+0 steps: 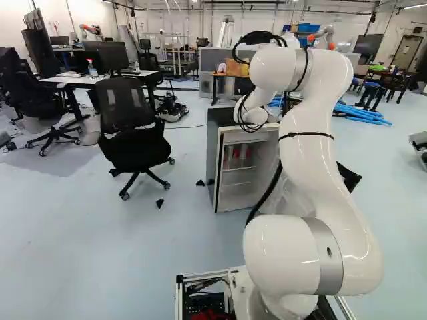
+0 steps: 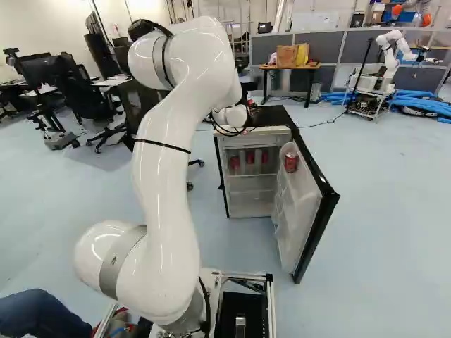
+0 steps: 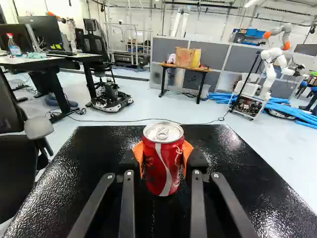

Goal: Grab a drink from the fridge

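In the wrist view my gripper (image 3: 162, 157) is shut on a red drink can (image 3: 163, 163), an orange pad against each side of it. The can stands upright over the black fridge top (image 3: 99, 153); whether its base touches that top I cannot tell. Both base views hide the gripper behind the arm's wrist. The fridge (image 2: 271, 116) stands ahead of the arm, its door (image 2: 299, 204) swung wide open. Inside, red cans (image 2: 250, 157) sit on the upper shelf, and another red can (image 2: 291, 162) is in the door rack.
An office chair (image 1: 127, 127) stands left of the fridge in the left base view. Past the fridge are a small table with bags (image 3: 185, 67), a wheeled device (image 3: 111, 98), a desk (image 3: 47, 60), blue hoses (image 3: 282, 106) and another robot (image 3: 272, 64). A person's leg (image 2: 39, 313) shows beside the base.
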### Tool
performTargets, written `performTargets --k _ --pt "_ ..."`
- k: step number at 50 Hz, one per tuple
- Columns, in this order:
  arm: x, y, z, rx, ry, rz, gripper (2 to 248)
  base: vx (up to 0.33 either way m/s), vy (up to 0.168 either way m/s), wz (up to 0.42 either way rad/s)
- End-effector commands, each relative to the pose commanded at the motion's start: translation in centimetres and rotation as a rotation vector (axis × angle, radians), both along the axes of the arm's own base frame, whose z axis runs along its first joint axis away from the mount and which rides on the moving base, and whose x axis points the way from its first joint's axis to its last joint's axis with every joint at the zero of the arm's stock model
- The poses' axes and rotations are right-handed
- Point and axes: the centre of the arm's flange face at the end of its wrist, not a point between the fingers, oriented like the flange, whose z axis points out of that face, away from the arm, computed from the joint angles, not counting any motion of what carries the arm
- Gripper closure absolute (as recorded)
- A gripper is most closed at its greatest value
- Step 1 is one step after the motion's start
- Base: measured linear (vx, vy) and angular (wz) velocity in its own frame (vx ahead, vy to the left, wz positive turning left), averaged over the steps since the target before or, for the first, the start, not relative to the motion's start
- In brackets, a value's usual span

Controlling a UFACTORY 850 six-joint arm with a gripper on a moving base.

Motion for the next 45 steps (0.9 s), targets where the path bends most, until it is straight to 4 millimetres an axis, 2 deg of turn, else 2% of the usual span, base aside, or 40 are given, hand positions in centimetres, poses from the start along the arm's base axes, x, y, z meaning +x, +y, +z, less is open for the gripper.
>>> performTargets --k 45 --pt "0.12 -0.01 -0.31 0.001 0.003 0.000 152 0.000 0.000 0.000"
